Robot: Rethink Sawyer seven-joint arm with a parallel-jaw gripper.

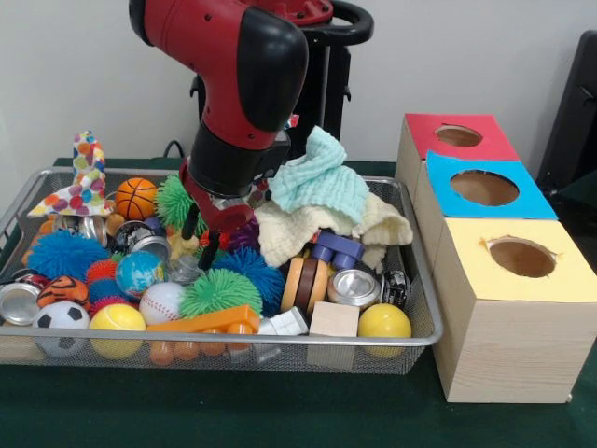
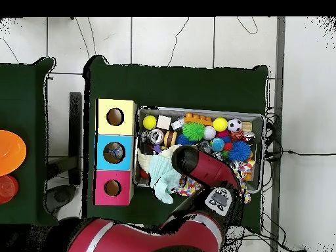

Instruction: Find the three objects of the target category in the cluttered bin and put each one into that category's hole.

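Nearest the camera runs the front rim of a wire mesh bin [image 1: 280,350] on the green worktop [image 1: 233,411]; just behind that rim lie a yellow ball [image 1: 383,322], a small wooden block [image 1: 334,319], an orange plastic piece [image 1: 210,320] and a soccer ball [image 1: 60,317]; deeper in sit spiky green [image 1: 220,289] and blue [image 1: 65,254] balls, a basketball [image 1: 136,197], a silver can [image 1: 354,287] and a heap of cloths, a mint washcloth [image 1: 322,177] lying over a cream one [image 1: 308,233].

Beside the bin stand three wooden boxes, each with a round hole on top: yellow [image 1: 522,258] nearest the camera, blue [image 1: 485,188] in the middle, red [image 1: 459,136] farthest.

My claw [image 1: 201,236] hangs low over the middle of the bin, its two dark fingers [image 1: 190,222] parted and empty, tips down among the spiky balls.

Which category I am hunting is not marked anywhere I can see, so I cannot say which three items are mine; I judge they lie in the clutter, some perhaps hidden under the cloths.

Risks as I judge them: my wrist stands right beside the cloth heap, so a lift could snag a washcloth and drag it out; round balls may roll away from closing fingers; packed neighbours could come up with the wrong item.
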